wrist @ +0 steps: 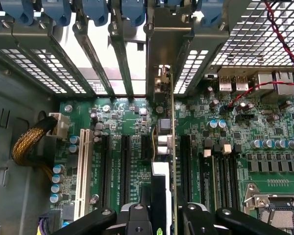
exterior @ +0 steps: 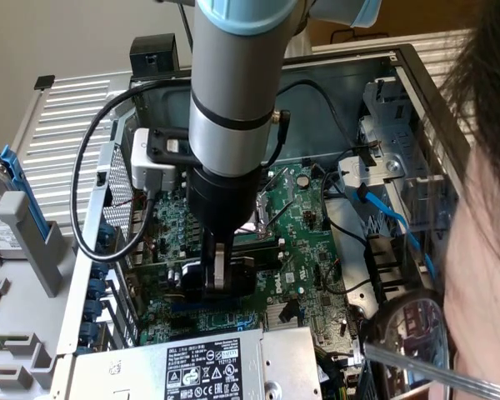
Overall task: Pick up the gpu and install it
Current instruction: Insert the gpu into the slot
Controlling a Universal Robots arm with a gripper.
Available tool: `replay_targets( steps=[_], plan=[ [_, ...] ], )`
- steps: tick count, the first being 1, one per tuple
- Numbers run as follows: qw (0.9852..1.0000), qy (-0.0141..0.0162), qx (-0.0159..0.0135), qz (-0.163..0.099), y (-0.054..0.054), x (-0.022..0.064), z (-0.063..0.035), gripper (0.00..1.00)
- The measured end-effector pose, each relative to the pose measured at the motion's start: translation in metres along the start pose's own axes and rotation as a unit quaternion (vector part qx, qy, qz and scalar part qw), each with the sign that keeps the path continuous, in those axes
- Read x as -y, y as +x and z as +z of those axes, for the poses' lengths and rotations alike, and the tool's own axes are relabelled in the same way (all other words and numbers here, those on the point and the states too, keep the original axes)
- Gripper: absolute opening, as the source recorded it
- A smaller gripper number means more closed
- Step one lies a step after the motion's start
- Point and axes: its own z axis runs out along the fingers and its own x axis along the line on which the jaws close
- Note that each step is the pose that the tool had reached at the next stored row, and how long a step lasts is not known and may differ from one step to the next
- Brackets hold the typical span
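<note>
GPU being held on edge over the motherboard's slots

The gripper [wrist: 159, 215] is pinching the gpu [wrist: 165, 161] by its black cooler block, holding it upright above the motherboard [wrist: 225, 161], its bracket pointing toward twelve o'clock at the case's rear slot openings [wrist: 112, 63]. The card is looking light, stiff and fragile; gripping the cooler block and sparing the thin board seems soundest.

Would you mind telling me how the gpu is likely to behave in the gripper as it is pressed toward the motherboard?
Probably stiff: the gpu stands edge-on as a thin, straight board. Likely light, since the gripper holds it upright by one narrow edge. Possibly fragile and prone to tilting, being thin and tall above the motherboard.
</note>
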Motion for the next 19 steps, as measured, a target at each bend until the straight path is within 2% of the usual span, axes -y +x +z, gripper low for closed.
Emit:
replay_targets(
  steps=[19],
  plan=[
    [1.0000, 0.0000, -0.0001, 0.000, -0.0009, 0.0004, 0.0000, 0.29]
  ],
)
